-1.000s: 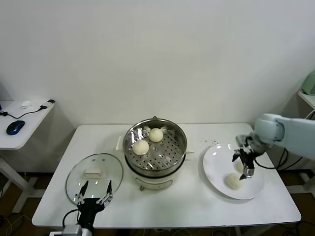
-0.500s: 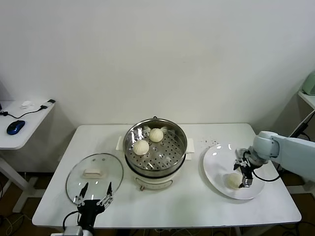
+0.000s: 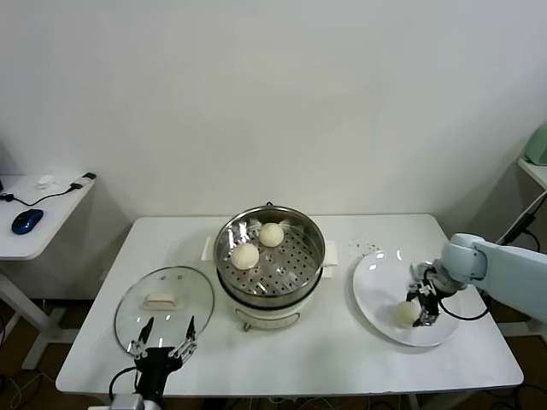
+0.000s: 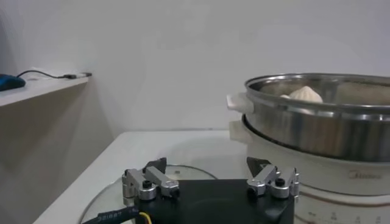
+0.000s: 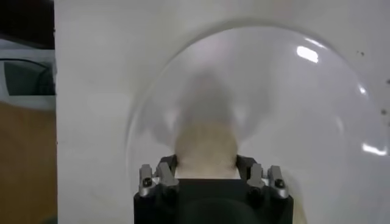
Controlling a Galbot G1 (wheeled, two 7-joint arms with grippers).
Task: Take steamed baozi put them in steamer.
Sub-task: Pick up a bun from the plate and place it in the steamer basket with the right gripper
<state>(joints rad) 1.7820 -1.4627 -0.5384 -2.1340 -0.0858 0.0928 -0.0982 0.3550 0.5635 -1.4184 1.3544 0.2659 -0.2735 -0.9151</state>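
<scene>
Right gripper sits on the plate, jaws narrowed around one baozi; it looks soft and light, best pinched gently at its sides.

Right arm extended in from the right side, forearm sloping down, wrist bent so the right gripper points downward. Fingers set on either side of a steamed baozi, flanking it closely; firm clamping cannot be confirmed from either view. Gripper body dark, cabling visible at the wrist.

Left arm parked low at the near left, only its end in sight. Left gripper aimed forward, level, fingers spread wide apart with nothing between them. Second finger assembly standing well clear of the first.
</scene>
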